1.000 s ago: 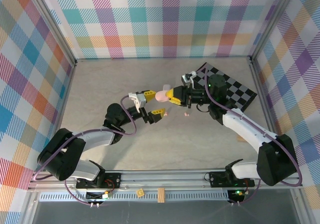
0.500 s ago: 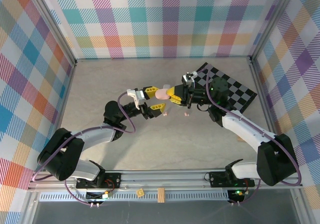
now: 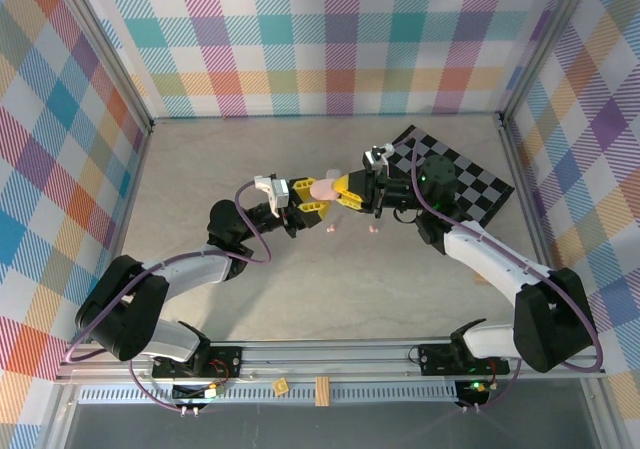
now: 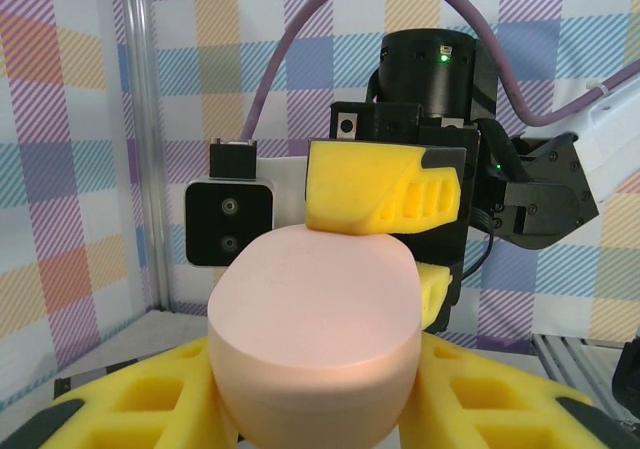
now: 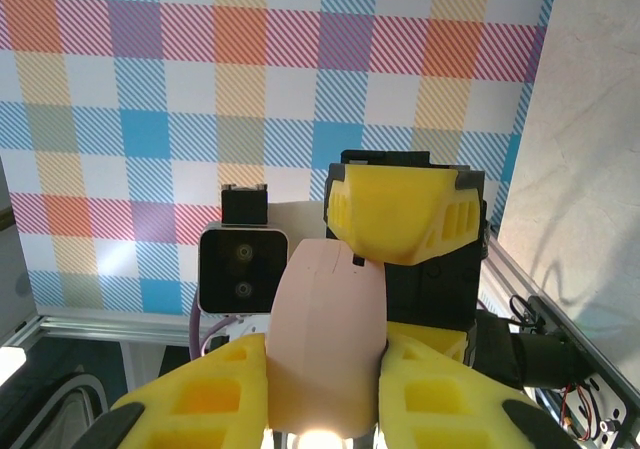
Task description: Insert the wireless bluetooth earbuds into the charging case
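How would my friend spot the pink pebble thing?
Find the checkered mat at the far right. Just left of it, yellow jaws pinch the pink case from both sides. It's smooth, rounded, and far bigger than the tiny pink buds lying nearby.

Pink case [image 4: 312, 319] base cropped by the left wrist view's bottom edge; from top, earbuds [image 3: 331, 227] on worktop [image 3: 350, 294] are specks, shape unresolvable.

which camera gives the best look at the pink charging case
The left wrist view: the pink charging case sits large and close in the centre, its broad rounded top and side wall plain. The right wrist view shows it edge-on and narrower. The top external view gives just a small pink blob where the two arms meet.
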Controlling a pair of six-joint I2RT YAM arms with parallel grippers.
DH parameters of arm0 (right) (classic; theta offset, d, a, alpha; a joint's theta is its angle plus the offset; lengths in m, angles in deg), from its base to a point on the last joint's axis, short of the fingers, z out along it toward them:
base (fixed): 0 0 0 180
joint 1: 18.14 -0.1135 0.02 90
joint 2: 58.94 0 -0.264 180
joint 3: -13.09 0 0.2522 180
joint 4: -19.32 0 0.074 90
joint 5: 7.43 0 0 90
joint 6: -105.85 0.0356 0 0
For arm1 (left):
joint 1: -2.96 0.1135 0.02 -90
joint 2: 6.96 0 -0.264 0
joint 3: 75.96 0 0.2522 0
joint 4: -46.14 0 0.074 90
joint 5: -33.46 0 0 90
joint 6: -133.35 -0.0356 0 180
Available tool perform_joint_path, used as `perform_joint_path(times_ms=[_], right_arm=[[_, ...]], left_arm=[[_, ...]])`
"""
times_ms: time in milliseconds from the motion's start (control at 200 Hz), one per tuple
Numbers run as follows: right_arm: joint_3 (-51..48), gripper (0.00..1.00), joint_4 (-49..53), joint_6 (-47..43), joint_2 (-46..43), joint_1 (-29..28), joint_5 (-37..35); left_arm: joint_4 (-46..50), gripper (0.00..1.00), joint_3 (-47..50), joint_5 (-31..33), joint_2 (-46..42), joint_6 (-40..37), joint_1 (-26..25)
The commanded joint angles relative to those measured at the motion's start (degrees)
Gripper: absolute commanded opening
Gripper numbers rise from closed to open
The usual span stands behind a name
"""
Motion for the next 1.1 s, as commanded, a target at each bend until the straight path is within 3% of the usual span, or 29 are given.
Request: perform_joint_path(times_ms=[0, 120, 275, 495, 595, 715, 905, 990, 1095], right_arm=[[0.81, 0.06, -0.57, -1.56, 0.43, -0.55, -0.2], [1.23, 0.12, 1.18, -2.71, 0.24, -0.52, -0.39], [2.91, 0.44, 9.73, -10.24, -2.52, -0.38, -1.78], [11.76, 0.72, 45.45, -41.18, -8.73, 0.0, -11.39], [16.72, 0.78, 57.72, -55.13, -10.27, -0.27, -17.36], [20.65, 0.84, 65.59, -72.47, -11.21, -1.56, -18.21], [23.15, 0.93, 74.21, -101.51, -12.95, -10.93, -28.6], [23.11, 0.93, 75.13, -108.1, -12.44, -13.72, -32.38], [24.55, 0.93, 76.05, -109.19, -9.62, -14.49, -36.2]], left_arm=[[-3.52, 0.37, -1.57, -2.37, 0.27, 0.39, -0.61], [-3.44, 0.34, -1.57, -2.9, 0.28, 0.61, -0.62], [-3.26, 0.34, -0.59, -2.55, 0.22, -0.4, -0.53], [-2.61, 0.34, 2.73, -3.28, -0.97, -0.97, -0.18], [-0.83, 0.34, 3.9, -4.48, -1.95, -1.1, 0.0], [3.59, 0.34, 5.05, -5.79, -3.63, -2.24, 0.08], [10.59, 0.35, 5.67, -8.9, -6.92, -2.83, 0.0], [11.92, 0.35, 6.4, -9.01, -8.32, -2.9, -0.09], [13.67, 0.35, 6.86, -9.01, -9.94, -2.95, -0.09]])
